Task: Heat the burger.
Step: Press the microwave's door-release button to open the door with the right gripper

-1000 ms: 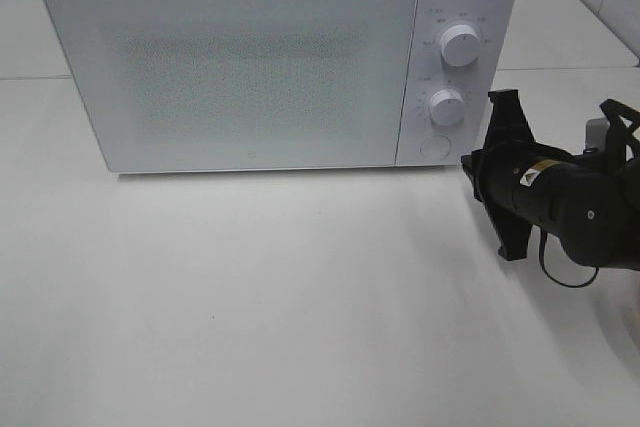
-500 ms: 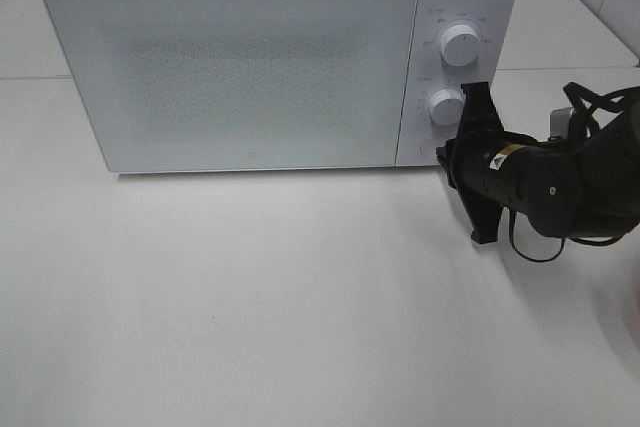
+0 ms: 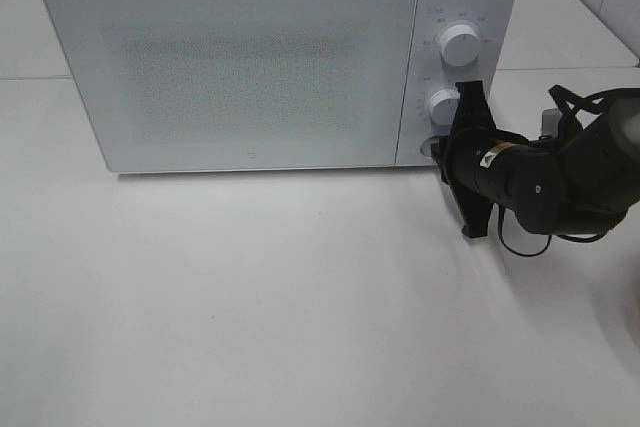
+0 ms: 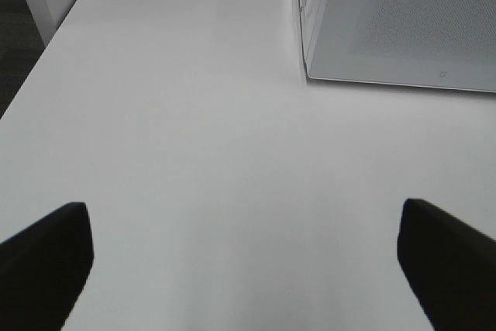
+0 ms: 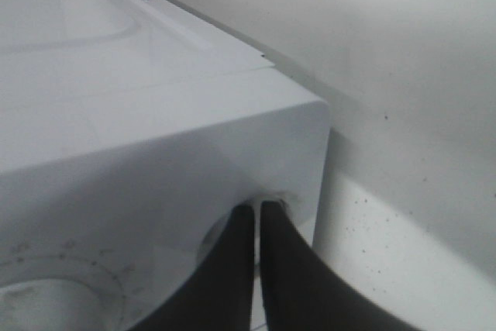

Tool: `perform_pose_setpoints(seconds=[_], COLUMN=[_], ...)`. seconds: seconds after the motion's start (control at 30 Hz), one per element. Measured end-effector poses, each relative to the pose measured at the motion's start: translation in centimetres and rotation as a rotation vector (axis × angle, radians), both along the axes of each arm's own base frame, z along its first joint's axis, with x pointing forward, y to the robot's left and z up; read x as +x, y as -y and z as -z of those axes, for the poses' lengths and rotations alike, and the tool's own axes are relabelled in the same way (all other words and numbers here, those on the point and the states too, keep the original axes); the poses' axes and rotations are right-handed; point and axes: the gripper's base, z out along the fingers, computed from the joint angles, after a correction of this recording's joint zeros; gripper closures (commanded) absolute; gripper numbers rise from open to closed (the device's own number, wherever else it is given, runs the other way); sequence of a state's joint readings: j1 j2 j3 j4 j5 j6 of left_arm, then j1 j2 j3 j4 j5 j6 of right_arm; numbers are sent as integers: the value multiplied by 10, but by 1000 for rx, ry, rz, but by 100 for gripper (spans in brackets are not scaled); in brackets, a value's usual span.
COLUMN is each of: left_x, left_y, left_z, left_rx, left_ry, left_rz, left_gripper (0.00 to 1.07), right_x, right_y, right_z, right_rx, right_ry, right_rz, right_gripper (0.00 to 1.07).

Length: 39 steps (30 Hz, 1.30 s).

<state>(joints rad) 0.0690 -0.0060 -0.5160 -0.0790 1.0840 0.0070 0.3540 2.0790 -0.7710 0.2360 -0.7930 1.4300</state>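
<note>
Firstly, writing and marks. White box-shaped microwave oven (image 3: 250,67) with a frosted, dot-patterned door (image 3: 240,77), shut: one small emblem (image 3: 249,158) low at the door's middle, too small to read. Control panel at the oven's right end: white round upper dial (image 3: 459,45) and white round lower dial (image 3: 446,107), each ringed with fine grey printing, unreadable at this size. Small yellow label (image 3: 491,159) on the right arm's black wrist housing; its text cannot be made out.

Burger: shows in none of the views. Whether it sits behind the shut door cannot be told, nor can its place relative to either pair of jaws.

Right gripper (image 3: 438,151): black, jaws pressed together, no gap, nothing between them. In the right wrist view the fingertips (image 5: 242,230) meet the flat round button (image 5: 213,249) at the panel's lower corner, just below the lower dial.

Right arm: black, lying low and roughly level over the white tabletop (image 3: 250,297), reaching in from the right towards the oven's panel. The gripper's crossbar stands nearly upright, slightly tilted. A black cable (image 3: 520,250) loops beneath the wrist.

Left gripper (image 4: 248,269): jaws wide apart, nothing between them, black fingers (image 4: 46,261) at the edges of its wrist view, above the tabletop, well apart from the oven's left front corner.
</note>
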Motion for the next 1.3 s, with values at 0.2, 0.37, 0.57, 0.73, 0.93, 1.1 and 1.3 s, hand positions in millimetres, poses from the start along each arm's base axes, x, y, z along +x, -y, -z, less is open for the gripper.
perform_pose_setpoints(seconds=[0.2,0.37,0.57,0.73,0.93,1.1,1.3], left_x=[0,0,0,0,0,0,0], left_y=[0,0,0,0,0,0,0], left_z=[0,0,0,0,0,0,0], left_rx=[0,0,0,0,0,0,0], left_ry=[0,0,0,0,1,1,1], left_rz=[0,0,0,0,0,0,0], left_gripper=[7,7,7,7,7,7,7], right_x=[-1,-1,0,6,12,12,12], right_y=[0,-1,-1,-3,2,3,2], right_z=[0,-1,1,0,1,2,2], right_rx=[-4,-4,-27,-34,-56,-60,-60], right_ry=[49,73,95,89,46,40,41], right_rz=[-6,2,-1,-4,-13,-18,-20], right_gripper=[107,107,107,107,107,107,107])
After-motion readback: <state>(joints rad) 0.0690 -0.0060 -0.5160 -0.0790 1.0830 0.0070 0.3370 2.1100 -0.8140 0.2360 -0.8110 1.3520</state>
